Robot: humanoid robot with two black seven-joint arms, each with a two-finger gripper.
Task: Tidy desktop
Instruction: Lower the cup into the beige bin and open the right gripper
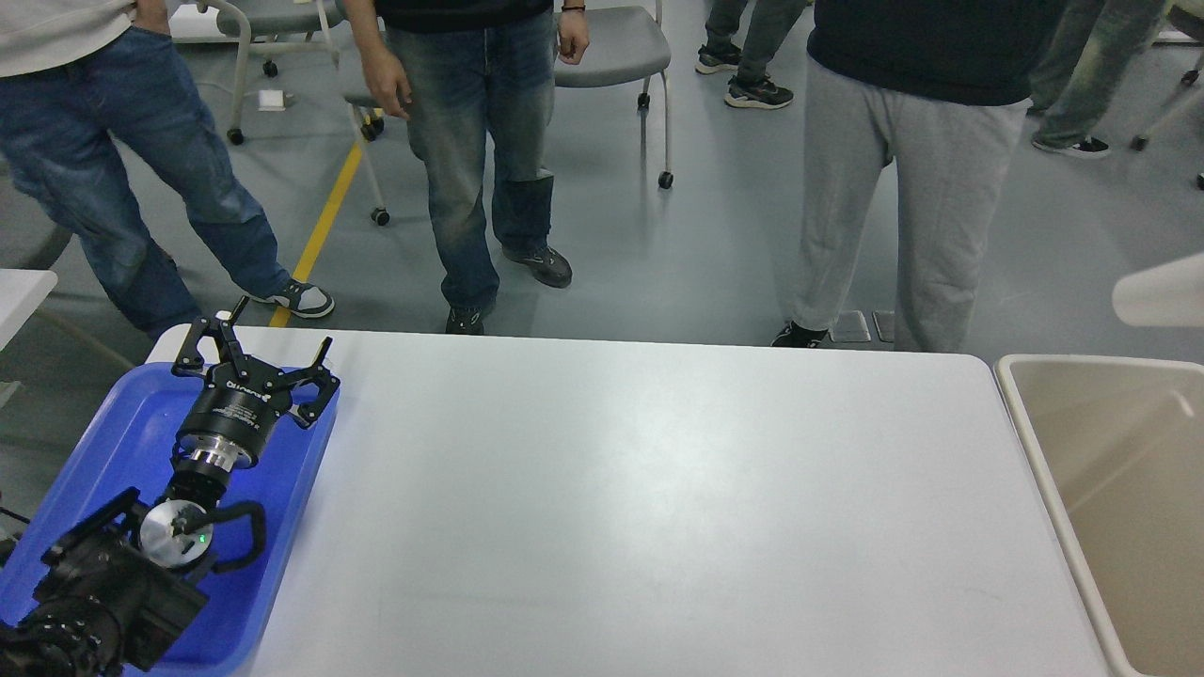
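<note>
The desktop (640,489) is a large white tabletop with rounded corners, and I see nothing loose lying on its bare surface. My left gripper (282,324) hangs over the far end of a blue plastic tray (141,423) at the table's left edge. Its two fingers are spread apart and nothing is between them. My left arm comes up from the lower left corner and covers part of the tray. My right gripper is out of view.
A beige rectangular bin (1110,470) stands off the table's right edge and looks empty. Three people stand close behind the far edge of the table. Wheeled chairs (611,47) stand further back on the grey floor.
</note>
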